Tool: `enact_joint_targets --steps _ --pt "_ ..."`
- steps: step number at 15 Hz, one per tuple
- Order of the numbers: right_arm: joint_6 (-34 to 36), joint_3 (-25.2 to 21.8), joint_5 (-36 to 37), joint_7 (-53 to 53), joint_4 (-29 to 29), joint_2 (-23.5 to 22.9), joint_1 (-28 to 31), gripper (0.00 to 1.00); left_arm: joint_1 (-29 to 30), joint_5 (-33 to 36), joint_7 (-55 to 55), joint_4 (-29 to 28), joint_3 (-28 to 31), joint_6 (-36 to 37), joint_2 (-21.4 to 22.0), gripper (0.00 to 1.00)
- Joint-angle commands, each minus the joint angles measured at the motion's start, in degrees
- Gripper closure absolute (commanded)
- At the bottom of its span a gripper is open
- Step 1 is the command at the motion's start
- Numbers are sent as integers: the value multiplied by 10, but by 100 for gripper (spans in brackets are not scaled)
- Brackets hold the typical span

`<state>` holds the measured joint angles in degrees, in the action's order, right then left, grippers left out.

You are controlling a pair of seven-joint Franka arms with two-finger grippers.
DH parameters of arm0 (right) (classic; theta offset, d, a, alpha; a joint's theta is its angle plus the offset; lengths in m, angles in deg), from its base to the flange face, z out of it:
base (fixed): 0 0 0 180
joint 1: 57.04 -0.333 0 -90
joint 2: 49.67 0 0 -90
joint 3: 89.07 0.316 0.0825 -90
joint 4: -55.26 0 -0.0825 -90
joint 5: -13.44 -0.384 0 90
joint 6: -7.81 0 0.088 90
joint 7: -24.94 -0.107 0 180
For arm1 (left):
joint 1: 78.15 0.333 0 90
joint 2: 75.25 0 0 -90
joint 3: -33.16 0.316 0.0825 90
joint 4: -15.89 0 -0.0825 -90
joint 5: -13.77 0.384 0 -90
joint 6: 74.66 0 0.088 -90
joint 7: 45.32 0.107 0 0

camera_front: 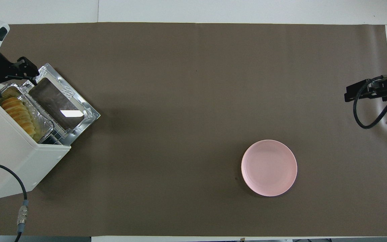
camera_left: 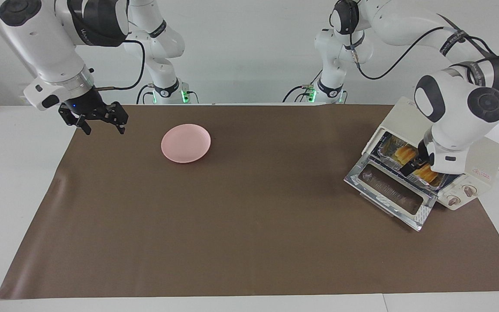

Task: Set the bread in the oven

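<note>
The bread [camera_left: 405, 152], a ridged yellow-orange loaf, lies in a crinkled silver foil tray [camera_left: 389, 145] on the rack inside the cream-white oven [camera_left: 485, 158]. The oven's glass door [camera_left: 388, 193] is dropped open. The overhead view shows the bread [camera_front: 17, 112] in the tray [camera_front: 44, 123], the oven [camera_front: 8, 158] and its door [camera_front: 64, 104]. My left gripper [camera_left: 415, 164] is open and empty just over the bread at the oven's mouth; it also shows in the overhead view [camera_front: 12, 84]. My right gripper [camera_left: 102, 123] is open and empty, waiting over the mat's edge at the right arm's end [camera_front: 358, 92].
A round pink plate [camera_left: 186, 143] sits empty on the brown mat [camera_left: 249, 225] toward the right arm's end; it shows in the overhead view [camera_front: 269, 168]. The oven's power cable [camera_front: 22, 201] runs off the table edge near the robots.
</note>
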<state>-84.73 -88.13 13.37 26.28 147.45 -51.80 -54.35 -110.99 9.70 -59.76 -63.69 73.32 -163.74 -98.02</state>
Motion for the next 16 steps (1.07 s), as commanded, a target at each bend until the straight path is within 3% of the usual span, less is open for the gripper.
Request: enact_joint_targets --steps 1,4,7,10,13,14,16 --pt "9 1 -9 -7 -2 4 4 0 -6 6 83 -14 -8 42 56 0" --pt "9 1 -9 -7 -2 4 4 0 -10 -10 184 -14 -23 86 85 0" --pt "9 1 -9 -7 -2 4 4 0 -14 -47 197 -9 -20 101 94 0" --pt "9 1 -9 -7 -2 4 4 0 -28 -17 208 17 -24 108 93 0" --pt "9 1 -9 -7 -2 4 4 0 -50 15 287 16 -19 140 108 0" --pt "9 1 -9 -7 -2 4 4 0 -51 20 285 12 -21 150 137 0" --pt "9 1 -9 -7 -2 4 4 0 -45 26 280 -54 -30 143 214 0"
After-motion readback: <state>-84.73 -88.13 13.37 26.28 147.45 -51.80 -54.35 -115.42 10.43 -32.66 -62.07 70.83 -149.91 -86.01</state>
